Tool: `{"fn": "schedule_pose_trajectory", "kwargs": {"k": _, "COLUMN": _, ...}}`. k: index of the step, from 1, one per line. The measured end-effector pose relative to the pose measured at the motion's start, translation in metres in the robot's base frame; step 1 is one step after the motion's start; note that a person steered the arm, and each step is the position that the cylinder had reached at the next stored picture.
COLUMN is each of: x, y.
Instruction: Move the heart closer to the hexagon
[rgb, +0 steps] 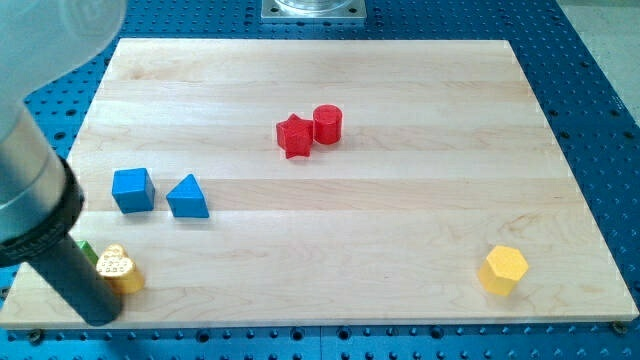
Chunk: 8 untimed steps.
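Note:
A yellow heart (119, 268) lies near the board's bottom left corner. A yellow hexagon (503, 270) lies far off at the bottom right. My dark rod comes down from the view's left, and my tip (101, 314) sits at the board's bottom left edge, just below and left of the heart, touching or almost touching it. The rod hides part of the heart's left side.
A green block (87, 250) peeks out behind the rod, left of the heart. A blue cube (133, 189) and a blue triangle (188, 197) lie above the heart. A red star (294, 136) and a red cylinder (328, 124) touch near the board's centre top.

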<state>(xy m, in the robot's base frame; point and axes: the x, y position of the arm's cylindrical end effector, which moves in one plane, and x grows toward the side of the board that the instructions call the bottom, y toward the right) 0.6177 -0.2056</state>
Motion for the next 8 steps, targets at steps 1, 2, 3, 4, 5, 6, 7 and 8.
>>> {"fn": "schedule_pose_trajectory", "kwargs": {"k": 1, "x": -0.006, "y": 0.011}}
{"fn": "schedule_pose_trajectory", "kwargs": {"k": 2, "x": -0.023, "y": 0.036}}
{"fn": "schedule_pose_trajectory", "kwargs": {"k": 3, "x": -0.031, "y": 0.059}}
{"fn": "schedule_pose_trajectory", "kwargs": {"k": 4, "x": -0.026, "y": 0.098}}
{"fn": "schedule_pose_trajectory", "kwargs": {"k": 5, "x": -0.012, "y": 0.019}}
{"fn": "schedule_pose_trajectory", "kwargs": {"k": 6, "x": -0.02, "y": -0.004}}
{"fn": "schedule_pose_trajectory", "kwargs": {"k": 7, "x": -0.063, "y": 0.008}}
{"fn": "schedule_pose_trajectory", "kwargs": {"k": 8, "x": -0.071, "y": 0.033}}
